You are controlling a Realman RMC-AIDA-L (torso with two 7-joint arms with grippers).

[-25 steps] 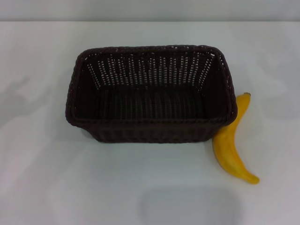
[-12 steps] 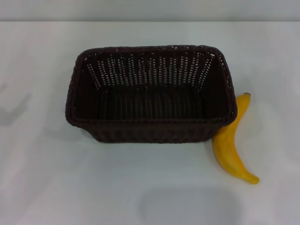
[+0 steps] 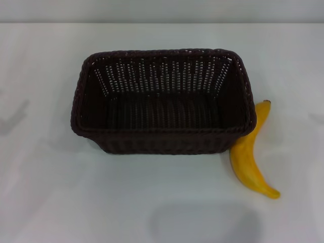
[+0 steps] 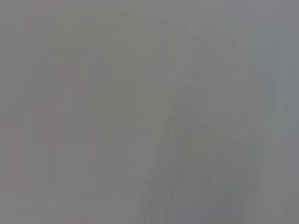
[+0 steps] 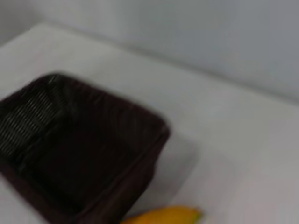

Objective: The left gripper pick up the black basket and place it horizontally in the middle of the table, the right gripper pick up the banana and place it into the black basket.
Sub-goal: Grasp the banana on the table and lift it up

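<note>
Black basket [image 3: 162,136]: woven wicker, matt, rough. Banana [image 3: 248,162]: smooth skin. Table [image 3: 76,197]: smooth white.

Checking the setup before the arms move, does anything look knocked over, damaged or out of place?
Nothing stands out. The black basket sits upright and empty on the table, and the banana lies whole beside its right end.

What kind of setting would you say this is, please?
Probably a lab or test bench rather than a home: a plain white table against a bare wall, holding only a black basket and a banana beside it.
</note>
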